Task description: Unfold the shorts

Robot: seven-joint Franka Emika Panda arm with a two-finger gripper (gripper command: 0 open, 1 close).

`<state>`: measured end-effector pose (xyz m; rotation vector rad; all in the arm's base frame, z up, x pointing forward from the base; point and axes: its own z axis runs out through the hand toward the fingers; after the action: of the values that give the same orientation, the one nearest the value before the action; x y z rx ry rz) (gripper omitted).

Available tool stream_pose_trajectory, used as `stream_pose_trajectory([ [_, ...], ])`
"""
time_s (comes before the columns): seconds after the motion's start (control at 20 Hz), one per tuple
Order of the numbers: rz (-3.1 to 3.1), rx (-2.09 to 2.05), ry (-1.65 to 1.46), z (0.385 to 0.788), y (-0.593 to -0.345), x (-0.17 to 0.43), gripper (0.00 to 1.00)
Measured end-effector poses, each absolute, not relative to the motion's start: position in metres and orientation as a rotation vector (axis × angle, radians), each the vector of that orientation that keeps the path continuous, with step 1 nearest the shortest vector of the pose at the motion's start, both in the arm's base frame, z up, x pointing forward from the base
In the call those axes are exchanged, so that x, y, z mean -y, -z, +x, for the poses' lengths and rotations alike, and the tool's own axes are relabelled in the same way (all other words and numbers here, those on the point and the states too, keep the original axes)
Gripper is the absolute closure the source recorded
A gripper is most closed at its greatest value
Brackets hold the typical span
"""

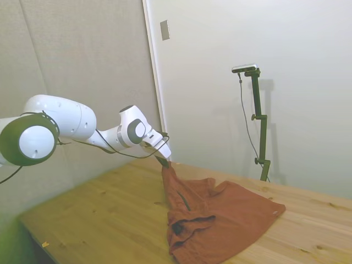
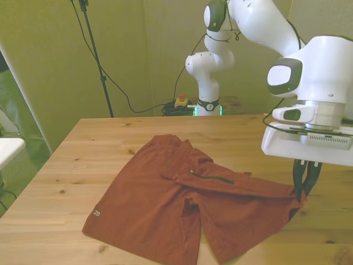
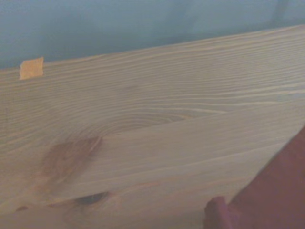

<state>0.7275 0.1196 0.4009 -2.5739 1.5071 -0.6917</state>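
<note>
Hand point(image 2: 302, 190) seemingly pinching shorts point(image 2: 165, 204), table point(image 2: 83, 143)

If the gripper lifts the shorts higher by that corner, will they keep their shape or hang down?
The shorts will likely hang limp: the corner pinched by the gripper already drapes in soft folds. They look light, so the rest may drag across the table rather than stay put. They cannot roll or tip.

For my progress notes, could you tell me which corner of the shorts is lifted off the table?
The corner of the shorts at the front view's right, pinched in the gripper; the rest lies on the table.
</note>
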Motion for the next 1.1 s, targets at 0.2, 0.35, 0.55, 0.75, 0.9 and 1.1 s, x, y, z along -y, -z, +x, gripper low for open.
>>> stream_pose_trajectory([
  [0.2, -2.579, -1.517, 0.692, 0.730, -0.406, -0.116, 0.00],
  [0.35, -2.599, -1.514, 0.682, 0.727, -0.415, -0.110, 0.00],
  [0.55, -2.627, -1.493, 0.670, 0.712, -0.434, -0.092, 0.00],
  [0.75, -2.637, -1.500, 0.667, 0.667, -0.472, -0.039, 0.00],
  [0.9, -2.628, -1.542, 0.657, 0.625, -0.493, 0.018, 0.00],
  [1.1, -2.612, -1.601, 0.606, 0.563, -0.502, 0.101, 0.00],
])
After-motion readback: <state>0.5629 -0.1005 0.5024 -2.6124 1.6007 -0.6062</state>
